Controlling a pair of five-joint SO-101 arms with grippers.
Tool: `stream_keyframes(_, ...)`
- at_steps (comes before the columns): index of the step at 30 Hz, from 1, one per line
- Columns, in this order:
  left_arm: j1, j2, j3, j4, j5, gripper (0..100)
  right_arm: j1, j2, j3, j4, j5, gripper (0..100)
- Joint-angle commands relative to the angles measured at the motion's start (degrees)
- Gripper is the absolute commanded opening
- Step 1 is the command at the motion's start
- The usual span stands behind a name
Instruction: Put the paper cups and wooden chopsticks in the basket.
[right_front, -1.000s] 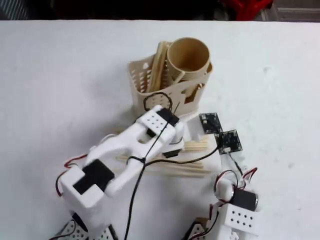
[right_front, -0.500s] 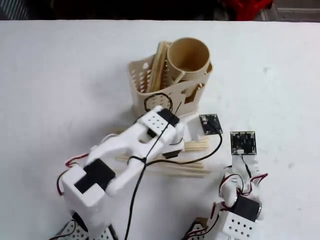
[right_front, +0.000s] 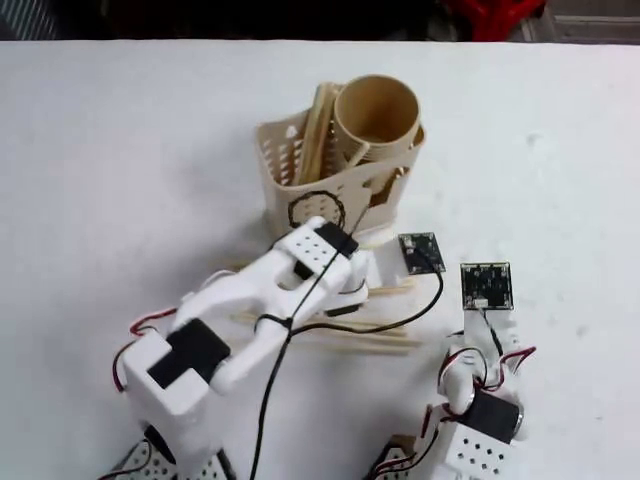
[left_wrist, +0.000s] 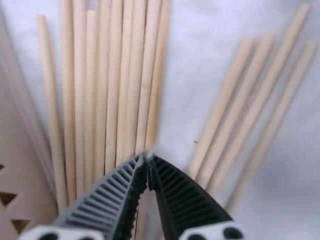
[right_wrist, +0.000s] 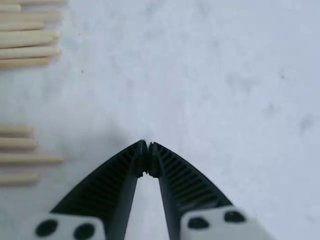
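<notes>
The beige basket (right_front: 335, 195) stands in the middle of the table with a paper cup (right_front: 377, 115) and several wooden chopsticks (right_front: 318, 125) upright in it. More chopsticks (right_front: 375, 340) lie flat on the table in front of it. My left gripper (left_wrist: 147, 157) is shut, its tips low over a tight row of loose chopsticks (left_wrist: 117, 90), with the basket wall (left_wrist: 20, 170) right beside them. My right gripper (right_wrist: 146, 150) is shut above bare table, and chopstick ends (right_wrist: 27, 47) lie off to one side of it.
The left arm (right_front: 250, 310) lies diagonally across the front of the table, covering part of the loose chopsticks. The right arm (right_front: 480, 400) stands at the front right. White table surface (right_front: 130, 150) spreads to both sides of the basket.
The right arm has swung rightward, away from the loose chopsticks, then stopped. The left arm has shifted slightly away from the basket.
</notes>
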Motion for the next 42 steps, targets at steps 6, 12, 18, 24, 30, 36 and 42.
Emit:
stream_keyframes(6,0.0,-5.5,-3.2,5.2,0.1,2,0.2,0.0,0.5,0.5,-0.5,1.7)
stream_keyframes(12,-1.0,-17.3,-3.5,9.1,1.7,2,0.2,0.0,0.5,0.5,-0.5,1.7)
stream_keyframes(18,-4.6,-13.1,2.5,0.4,1.9,14,0.2,0.0,0.5,0.5,-0.5,1.7)
stream_keyframes(24,-4.5,1.4,-4.4,0.0,-0.3,13,0.2,0.0,0.5,0.5,-0.5,1.7)
stream_keyframes(30,-4.5,10.6,-14.0,6.3,-0.4,11,0.2,0.0,0.5,0.5,-0.5,1.8)
stream_keyframes(36,-4.6,10.6,-14.9,7.0,-0.5,2,0.2,0.0,0.5,0.5,-0.5,1.8)
stream_keyframes(42,-4.7,6.2,-15.8,10.4,-0.4,2,0.2,0.0,0.5,0.5,-0.5,1.8)
